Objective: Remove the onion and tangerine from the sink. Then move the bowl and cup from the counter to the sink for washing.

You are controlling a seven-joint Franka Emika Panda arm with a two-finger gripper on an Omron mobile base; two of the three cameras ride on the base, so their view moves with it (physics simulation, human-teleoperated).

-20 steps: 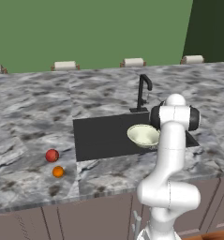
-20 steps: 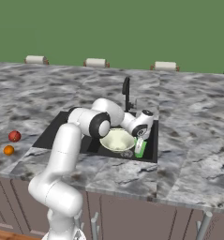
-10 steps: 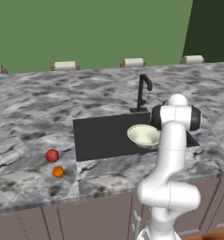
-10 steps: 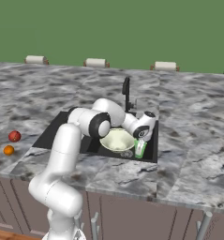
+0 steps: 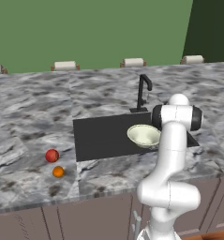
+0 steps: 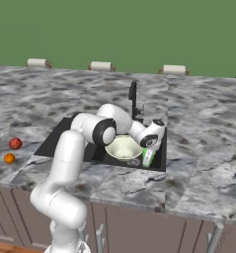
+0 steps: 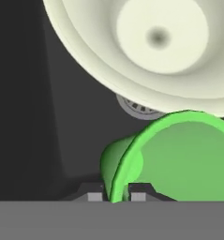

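The green cup [image 7: 179, 159] lies tilted inside the black sink [image 6: 60, 141], close beside the cream bowl [image 7: 160, 42]. My gripper [image 7: 116, 196] is shut on the cup's rim, one fingertip on each side of the wall. In the right base view the cup [image 6: 148, 157] hangs at the gripper [image 6: 149, 149] in the sink's right end, next to the bowl [image 6: 122, 147]. The bowl [image 5: 144, 136] rests in the sink [image 5: 99, 136]. The red onion [image 5: 51, 155] and orange tangerine [image 5: 58, 172] sit on the counter [image 5: 33, 117] left of the sink.
The black faucet [image 5: 142, 91] stands behind the sink, just above the bowl. The round drain [image 7: 134, 108] shows between bowl and cup. Onion [image 6: 15, 144] and tangerine [image 6: 9, 158] lie near the counter's front edge. Pale fittings line the green back wall.
The hand with the cup has dipped slightly lower in the sink. The bowl, onion and tangerine have not moved.
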